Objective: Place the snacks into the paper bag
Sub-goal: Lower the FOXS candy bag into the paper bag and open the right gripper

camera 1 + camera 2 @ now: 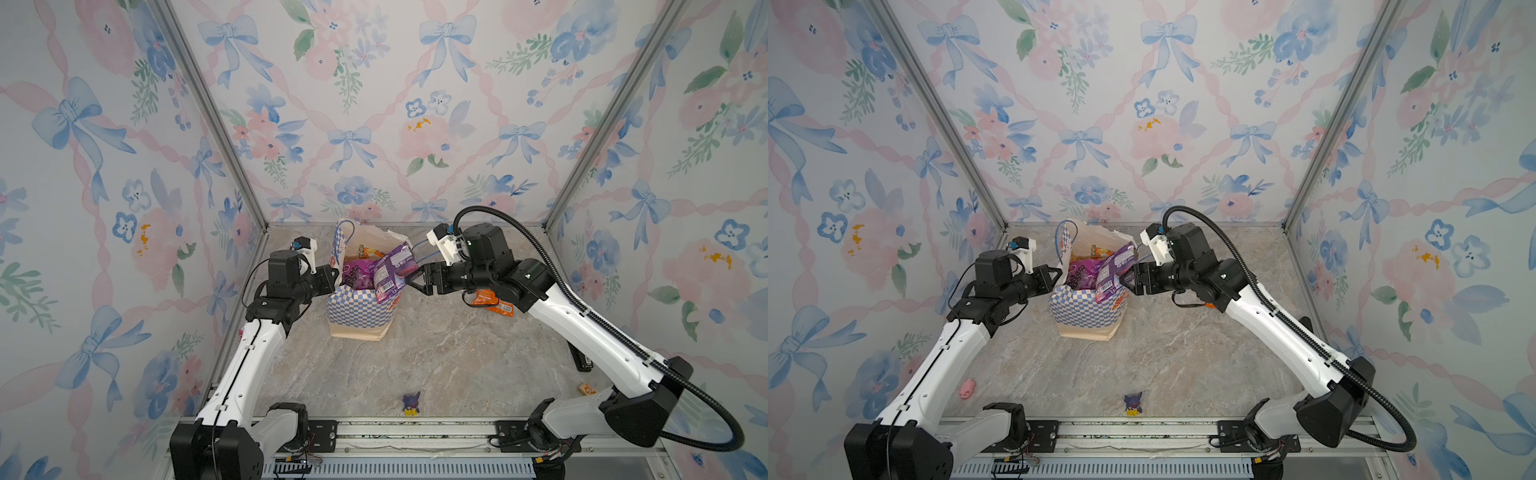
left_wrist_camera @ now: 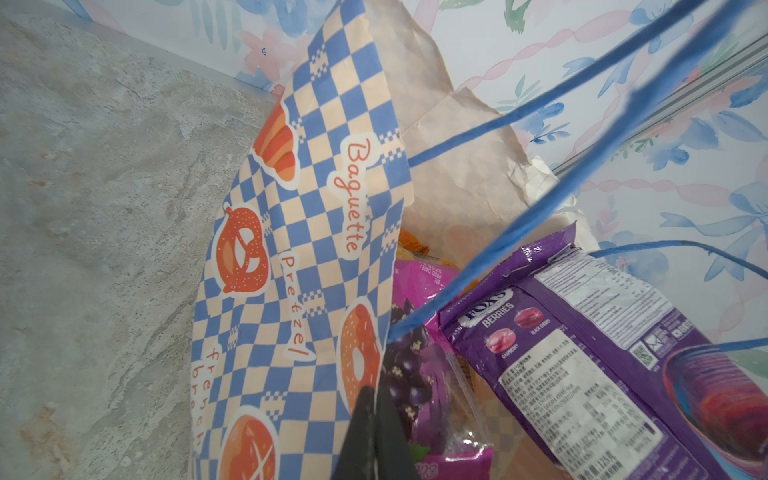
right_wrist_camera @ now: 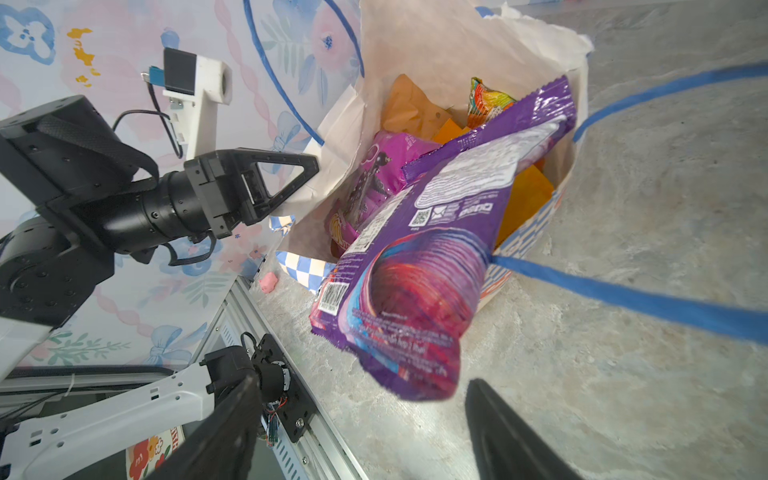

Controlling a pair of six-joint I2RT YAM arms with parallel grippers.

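tabletop [image 1: 436, 361] in grey marble pattern, walls [image 1: 374, 104] in pastel bows and flowers

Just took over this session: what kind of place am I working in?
Likely a staged robot test booth, not a home: floral wallpaper panels in aluminium framing, a marble-look tabletop, and robot arms mounted on a metal rail.

- The left white-and-black jointed robot arm [image 1: 249, 357] reaches forward from the near rail. Its elbow is bent and its wrist is turned inward.
- Its black parallel-jaw left gripper [image 1: 332, 275] has the jaws pressed together on the rim of the blue-and-cream checkered paper bag [image 1: 353, 309].
- The right white-and-black jointed arm [image 1: 590, 328] stretches forward with its wrist level, pointing toward the middle.
- Its black right gripper [image 1: 413, 282] has the jaws spread wide and grips nothing.
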